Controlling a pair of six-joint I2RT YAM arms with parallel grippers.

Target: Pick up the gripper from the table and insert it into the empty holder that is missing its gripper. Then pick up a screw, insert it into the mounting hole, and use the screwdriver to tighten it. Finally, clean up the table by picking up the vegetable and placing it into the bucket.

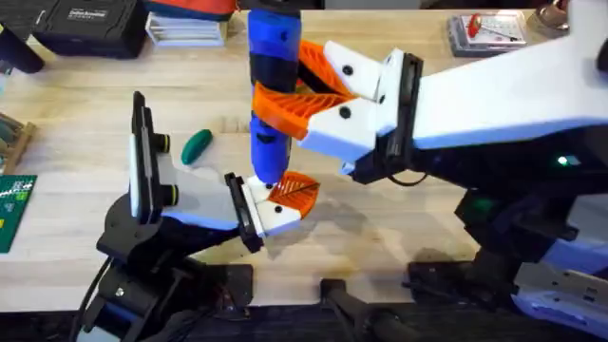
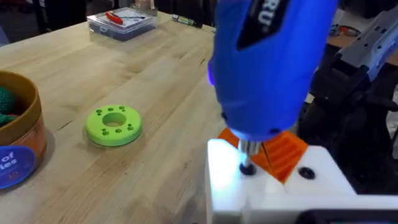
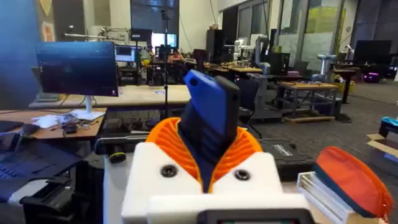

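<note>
My right gripper point(image 1: 285, 90) is shut on the blue screwdriver point(image 1: 271, 57), holding it upright; its orange pads point(image 3: 245, 149) clamp the tool's body point(image 3: 211, 118). The screwdriver's dark tip point(image 2: 247, 163) presses down on a screw in the white holder point(image 2: 261, 186). The orange gripper point(image 2: 285, 152) sits in that holder, at the end of my left arm point(image 1: 280, 204). On the table to the left lies the dark green vegetable point(image 1: 197, 144). The bucket point(image 2: 22, 140) stands farther off in the left wrist view, with green items inside.
A lime-green disc with holes point(image 2: 114, 124) lies between the bucket and the holder. A clear box with red parts point(image 1: 489, 28) sits at the back right. A black case point(image 1: 85, 24), a red-orange pouch and a white slatted rack line the back left; a green circuit board point(image 1: 11, 204) lies at the left edge.
</note>
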